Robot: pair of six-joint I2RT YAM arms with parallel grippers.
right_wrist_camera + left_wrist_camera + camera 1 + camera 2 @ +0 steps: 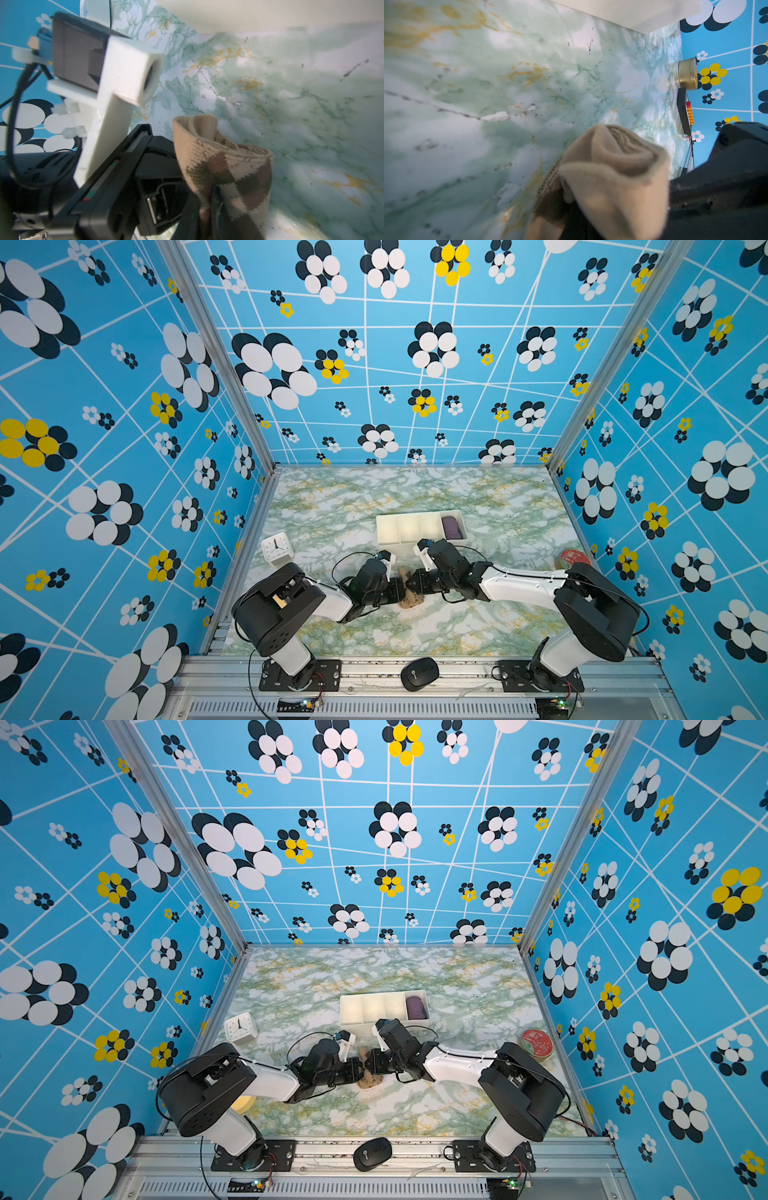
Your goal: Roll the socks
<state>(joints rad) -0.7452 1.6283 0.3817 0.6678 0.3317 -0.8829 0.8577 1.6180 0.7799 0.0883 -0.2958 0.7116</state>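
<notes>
The left tool [400, 590] and right tool [411, 583] are hiding most of the socks [409, 601] from above. Both wrist views are cropping them.

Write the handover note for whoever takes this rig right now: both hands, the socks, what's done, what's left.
Left hand: shut on the socks.
Right hand: at the roll's opposite side, fabric against it; grip unclear.
Socks: one roll between the two hands, over the table, just in front of the white tray. A purple bundle sits in the tray's right end compartment.
Done: socks wound into a spiral, layers visible in both wrist views.
Left: probably secure the loose outer end, then set the roll down, perhaps in the tray.
</notes>
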